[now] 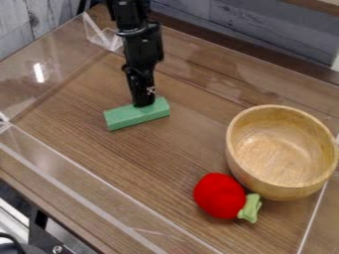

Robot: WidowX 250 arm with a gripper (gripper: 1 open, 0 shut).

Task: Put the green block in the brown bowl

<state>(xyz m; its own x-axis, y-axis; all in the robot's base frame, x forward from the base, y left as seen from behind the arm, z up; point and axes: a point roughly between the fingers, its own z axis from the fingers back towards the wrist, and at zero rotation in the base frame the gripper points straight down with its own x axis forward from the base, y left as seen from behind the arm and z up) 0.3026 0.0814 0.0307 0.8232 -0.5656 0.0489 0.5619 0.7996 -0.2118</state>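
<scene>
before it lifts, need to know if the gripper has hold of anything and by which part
The gripper appears closed on the green block, at the far long edge near its middle.
</scene>
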